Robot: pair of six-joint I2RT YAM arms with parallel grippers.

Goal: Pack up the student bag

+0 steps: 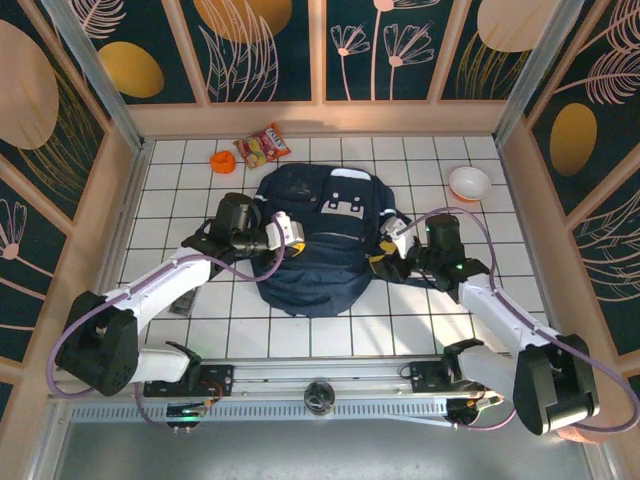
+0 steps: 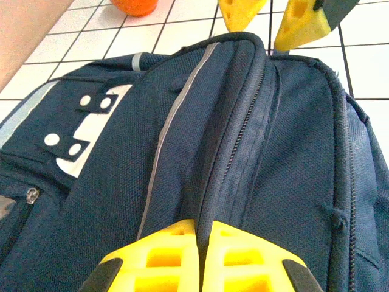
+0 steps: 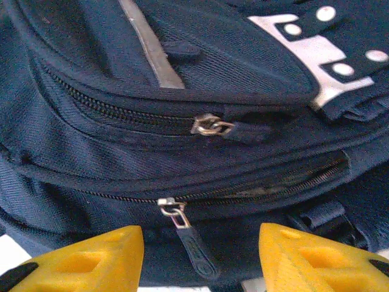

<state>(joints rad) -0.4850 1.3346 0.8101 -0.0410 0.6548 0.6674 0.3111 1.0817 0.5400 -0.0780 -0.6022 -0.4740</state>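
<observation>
The student bag (image 1: 320, 245) lies flat in the middle of the white tiled table, dark navy with thin light stripes. At its left side my left gripper (image 1: 287, 234) is shut on a raised fold of navy fabric beside a zipper seam (image 2: 243, 140); the fold is pinched between the yellow fingers (image 2: 164, 255). My right gripper (image 1: 386, 250) is at the bag's right side, open, its fingers (image 3: 91, 258) straddling a zipper pull tab (image 3: 197, 249) without touching it. That tab's zipper is partly open to its right. A second zipper slider (image 3: 209, 126) sits higher up. The right gripper's fingertips (image 2: 243, 12) face my left wrist camera.
Behind the bag lie an orange object (image 1: 222, 160) and a red snack packet (image 1: 262, 147). A white bowl (image 1: 469, 182) stands at the back right. A dark flat item (image 1: 183, 300) lies under my left arm. Wooden walls enclose the table.
</observation>
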